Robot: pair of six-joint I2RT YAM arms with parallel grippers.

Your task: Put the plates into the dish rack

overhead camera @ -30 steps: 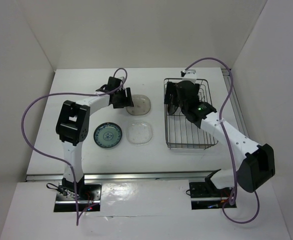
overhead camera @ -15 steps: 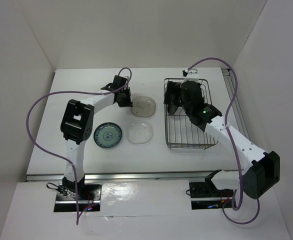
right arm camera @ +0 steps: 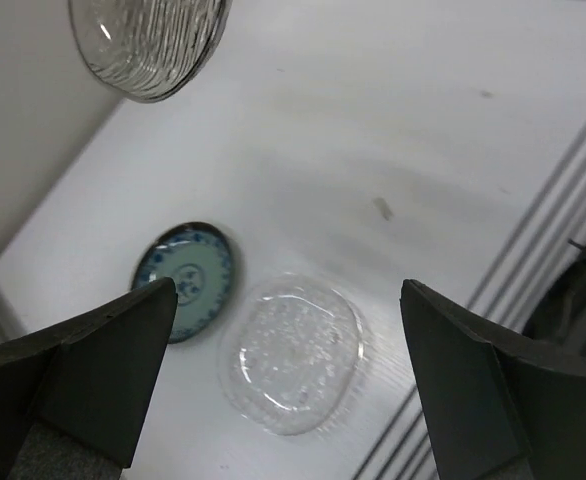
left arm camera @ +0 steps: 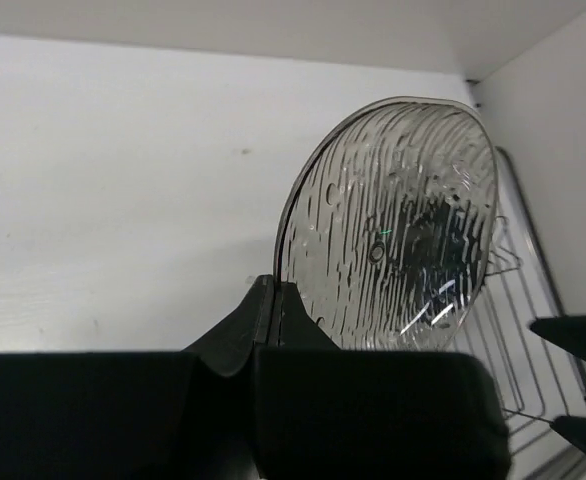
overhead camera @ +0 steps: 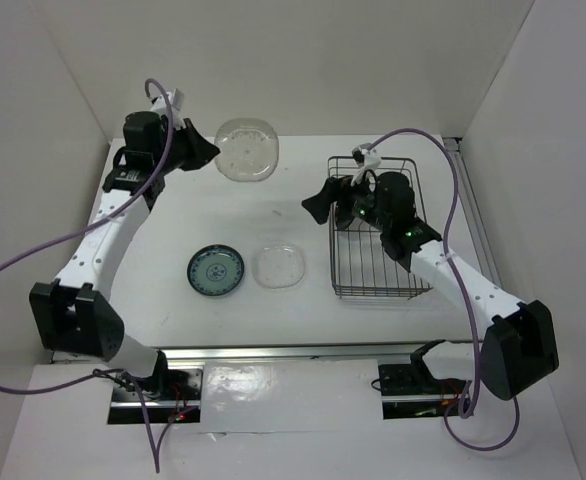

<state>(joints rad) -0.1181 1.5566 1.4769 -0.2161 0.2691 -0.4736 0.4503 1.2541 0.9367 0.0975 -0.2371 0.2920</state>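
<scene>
My left gripper point(overhead camera: 205, 152) is shut on the rim of a ribbed clear glass plate point(overhead camera: 247, 150), held up tilted in the air over the back of the table. In the left wrist view the jaws point(left arm camera: 273, 300) pinch the lower rim of this plate point(left arm camera: 393, 230). A teal patterned plate point(overhead camera: 216, 270) and a bubbly clear plate point(overhead camera: 279, 267) lie flat on the table. The dish rack point(overhead camera: 383, 292) stands to the right. My right gripper point(overhead camera: 325, 200) hangs open just left of the rack, above the clear plate point(right arm camera: 291, 365) and teal plate point(right arm camera: 185, 280).
White walls close in the table at the back and both sides. Rack wires point(right arm camera: 563, 200) run along the right of the right wrist view, with a dark rounded shape point(right arm camera: 578, 300) behind them. Purple cables loop from both arms.
My left gripper closed on the ribbed glass plate and lifted it off the table, up and toward the back left. The right gripper swung left, out past the rack's left edge.
</scene>
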